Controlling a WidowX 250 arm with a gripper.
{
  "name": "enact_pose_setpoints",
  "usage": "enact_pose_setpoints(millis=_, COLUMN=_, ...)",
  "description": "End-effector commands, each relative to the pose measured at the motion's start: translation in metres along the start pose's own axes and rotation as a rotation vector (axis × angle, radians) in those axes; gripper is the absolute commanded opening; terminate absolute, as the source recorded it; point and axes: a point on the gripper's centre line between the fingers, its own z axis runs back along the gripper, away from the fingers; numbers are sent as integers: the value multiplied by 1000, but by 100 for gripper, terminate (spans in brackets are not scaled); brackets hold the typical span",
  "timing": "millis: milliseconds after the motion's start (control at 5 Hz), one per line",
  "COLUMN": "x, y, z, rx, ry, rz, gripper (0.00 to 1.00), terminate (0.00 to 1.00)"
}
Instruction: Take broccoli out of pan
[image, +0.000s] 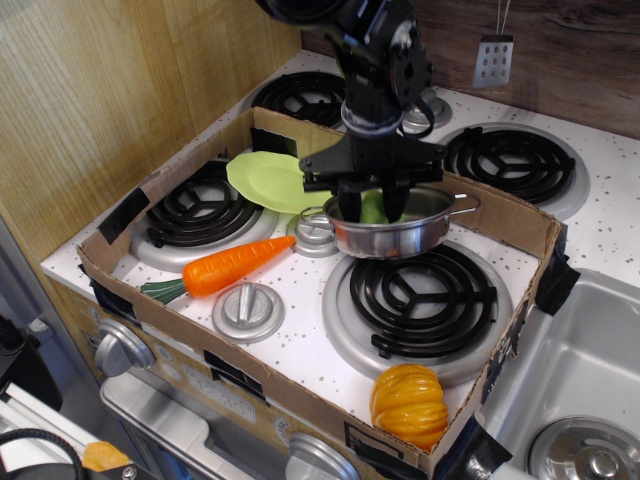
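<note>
The shiny steel pan (405, 238) sits at the back edge of the front right burner (420, 295), with one loop handle pointing right. The pale-green broccoli (373, 211) lies inside it, mostly hidden by the fingers. My gripper (372, 204) reaches straight down into the pan. Its two black fingers (349, 203) press against the broccoli from left and right. The broccoli still rests low in the pan.
A yellow-green plate (270, 180) lies just left of the pan. An orange carrot (235, 263) lies front left, and an orange pumpkin (408, 400) sits in the front corner. A low cardboard wall (200, 345) rings the stove. A sink (590, 370) is at the right.
</note>
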Motion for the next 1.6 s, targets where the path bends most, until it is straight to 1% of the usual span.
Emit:
enact_pose_setpoints(millis=0, x=41, y=-3, z=76, rx=33, ry=-114, rz=-2, gripper=0, terminate=0)
enact_pose_setpoints(millis=200, x=42, y=8, z=101, rx=80, ry=-142, rz=3, gripper=0, terminate=0)
enact_pose_setpoints(millis=400, x=22, y=32, z=112, rx=106, ry=-122, rz=11, gripper=0, terminate=0)
enact_pose_setpoints(millis=600, x=-7, y=55, z=109, rx=113, ry=-60, rz=10, gripper=0, terminate=0)
enact_pose_setpoints(millis=800, x=-34, y=64, z=103, rx=106, ry=-45, rz=36, gripper=0, terminate=0)
enact_pose_setpoints(millis=1000, x=-47, y=69, z=91, rx=72, ry=-26, rz=54, gripper=0, terminate=0)
enact_pose_setpoints(millis=1200, x=-45, y=64, z=74, rx=19, ry=-27, rz=54, gripper=0, terminate=0)
enact_pose_setpoints(millis=1400, x=-39, y=56, z=67, rx=5, ry=-39, rz=63, gripper=0, terminate=0)
